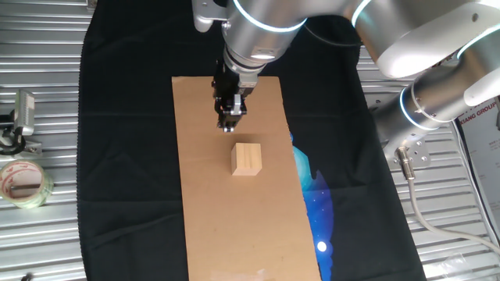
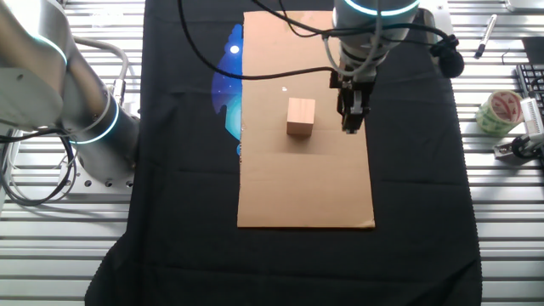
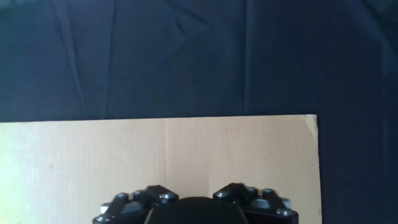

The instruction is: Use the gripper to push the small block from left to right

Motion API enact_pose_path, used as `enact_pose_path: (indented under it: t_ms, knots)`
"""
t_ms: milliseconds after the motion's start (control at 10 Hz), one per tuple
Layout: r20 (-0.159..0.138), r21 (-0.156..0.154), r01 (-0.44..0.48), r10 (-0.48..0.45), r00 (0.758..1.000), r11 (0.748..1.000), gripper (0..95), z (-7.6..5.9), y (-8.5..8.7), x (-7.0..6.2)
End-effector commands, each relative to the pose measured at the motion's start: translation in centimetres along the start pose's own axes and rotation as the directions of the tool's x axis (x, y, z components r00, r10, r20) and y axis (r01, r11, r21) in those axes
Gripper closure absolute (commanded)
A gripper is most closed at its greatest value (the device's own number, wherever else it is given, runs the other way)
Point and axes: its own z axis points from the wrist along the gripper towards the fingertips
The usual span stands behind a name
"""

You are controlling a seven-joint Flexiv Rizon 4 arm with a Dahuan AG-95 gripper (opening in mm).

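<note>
The small block (image 1: 247, 158), a pale tan wooden cube, sits on the brown cardboard sheet (image 1: 226, 226) near its middle. It also shows in the other fixed view (image 2: 300, 116). My gripper (image 1: 229, 125) points down with its tips well above the cardboard, a short gap from the block, beyond it and slightly to the left in this view. In the other fixed view the gripper (image 2: 350, 127) stands just right of the block. Its fingers are wide open and hold nothing. The hand view shows only the gripper's black base, the cardboard (image 3: 155, 155) and black cloth; the block is out of view there.
A black cloth (image 1: 125, 156) lies under the cardboard. A clear tape roll (image 1: 23, 183) and a metal clip (image 1: 23, 113) lie on the slatted table beside the cloth. The arm's base (image 2: 85, 110) stands on the opposite side.
</note>
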Motion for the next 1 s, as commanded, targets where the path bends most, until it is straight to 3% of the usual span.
enact_pose_path:
  t_ms: [100,1000]
  knots:
    - [0.001,0.0,0.0,0.0,1.0,1.0,95.0,0.13,-0.02,-0.15]
    - [0.002,0.01,-0.003,0.003,1.0,1.0,95.0,0.16,-0.01,-0.12]
